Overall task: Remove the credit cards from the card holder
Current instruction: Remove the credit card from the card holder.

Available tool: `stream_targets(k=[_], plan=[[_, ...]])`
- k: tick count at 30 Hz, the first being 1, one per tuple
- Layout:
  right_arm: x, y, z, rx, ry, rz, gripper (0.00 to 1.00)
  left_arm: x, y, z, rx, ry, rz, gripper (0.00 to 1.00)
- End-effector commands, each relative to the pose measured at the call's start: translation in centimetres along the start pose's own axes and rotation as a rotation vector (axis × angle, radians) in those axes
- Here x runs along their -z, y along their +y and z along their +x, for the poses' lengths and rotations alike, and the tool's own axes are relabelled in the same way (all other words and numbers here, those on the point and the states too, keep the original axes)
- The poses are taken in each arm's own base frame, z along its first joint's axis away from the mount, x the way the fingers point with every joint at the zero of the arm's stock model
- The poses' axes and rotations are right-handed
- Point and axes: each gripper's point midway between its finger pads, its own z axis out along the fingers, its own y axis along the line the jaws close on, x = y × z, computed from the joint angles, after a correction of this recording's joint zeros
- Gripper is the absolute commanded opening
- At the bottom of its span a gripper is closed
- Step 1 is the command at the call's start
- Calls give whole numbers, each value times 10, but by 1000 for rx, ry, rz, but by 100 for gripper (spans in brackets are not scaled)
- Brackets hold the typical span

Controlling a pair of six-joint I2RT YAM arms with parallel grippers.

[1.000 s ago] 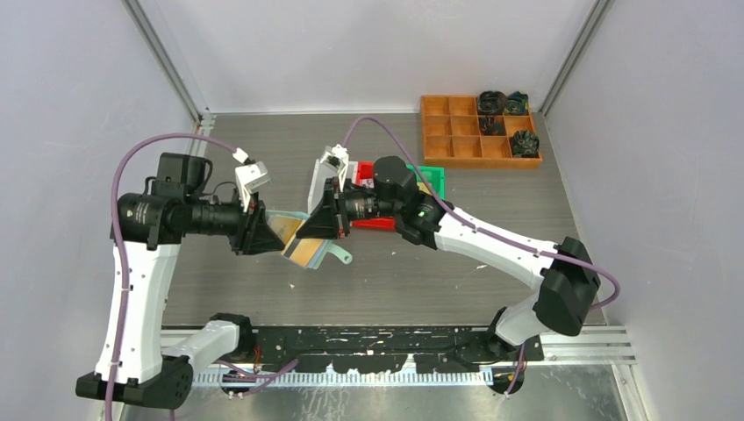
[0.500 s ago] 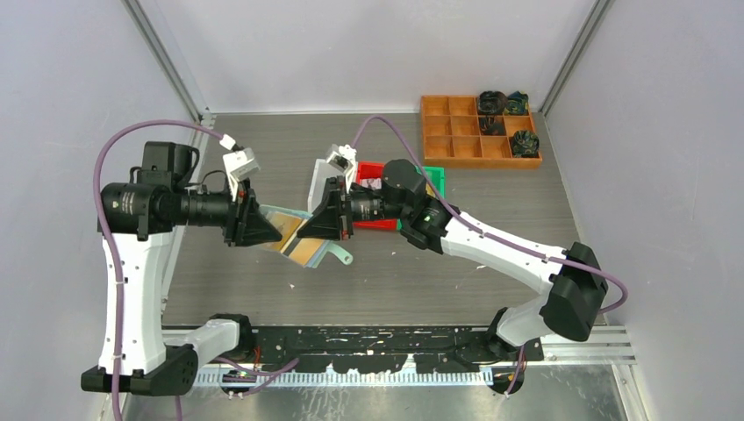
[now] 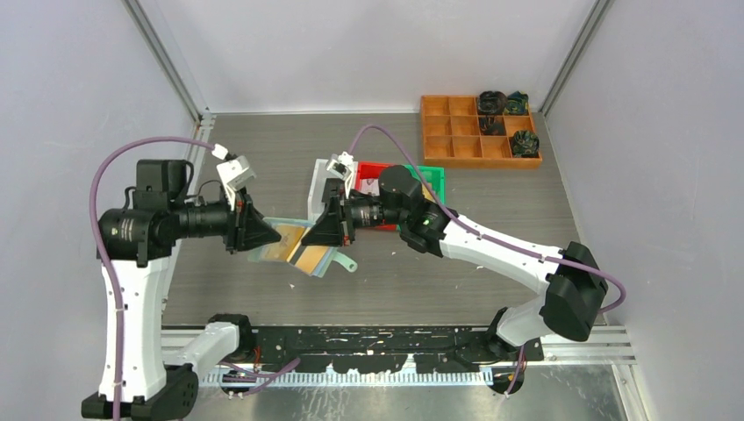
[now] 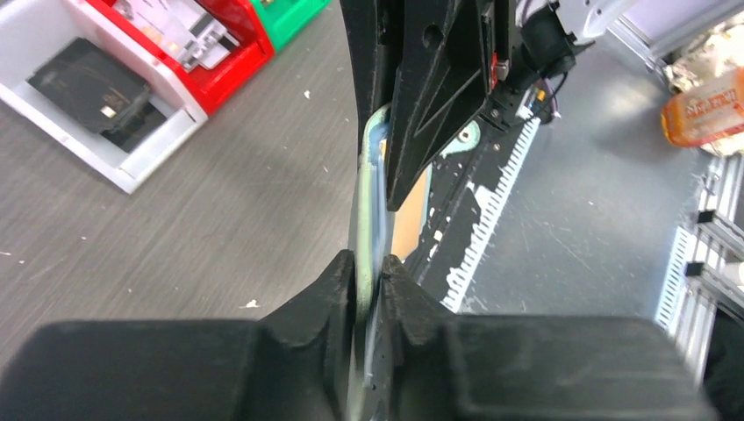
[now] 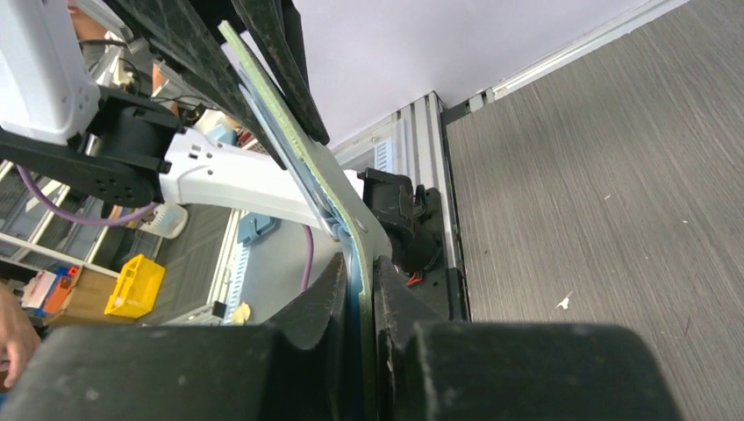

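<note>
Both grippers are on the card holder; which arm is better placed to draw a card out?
Probably left. The left gripper pinches the card holder by its edge layers, while the right gripper clamps the opposite end, anchoring it. Whether left has a card, I cannot tell.

card holder (image 3: 309,258): ends hidden by left gripper (image 3: 277,238), right gripper (image 3: 306,241) | orange tray (image 3: 436,128) contents: too small to identify

Pale lilac walls (image 3: 368,53) enclose a grey wood-grain tabletop (image 3: 421,281) (aluminium posts (image 3: 167,61) at the corners).
</note>
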Motion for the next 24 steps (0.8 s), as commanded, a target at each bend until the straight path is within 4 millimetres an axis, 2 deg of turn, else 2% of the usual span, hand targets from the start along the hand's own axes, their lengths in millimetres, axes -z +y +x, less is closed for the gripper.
stream_targets(k=[1, 4, 8, 9, 14, 19, 21, 24], plan=[[7, 35, -50, 89, -155, -84, 1, 2, 9, 0, -4, -28, -83, 23], [6, 36, -51, 82, -161, -88, 1, 0, 7, 3, 23, -21, -68, 37], [7, 38, -52, 79, -161, -92, 1, -1, -2, 9, 50, -14, -23, 43], [7, 38, -52, 78, -161, -92, 1, 0, -2, 7, 45, -19, -27, 42], [7, 40, -51, 80, -154, -99, 1, 4, 0, -12, 39, -51, -44, 21], [8, 42, -51, 78, -156, -110, 1, 2, 11, -24, 72, -100, -90, 10], [8, 43, -53, 73, -158, -113, 8, 1, 9, -28, 67, -143, -93, 5], [9, 41, -63, 49, -173, -105, 43, 1, 13, -30, 61, -193, -129, 0]])
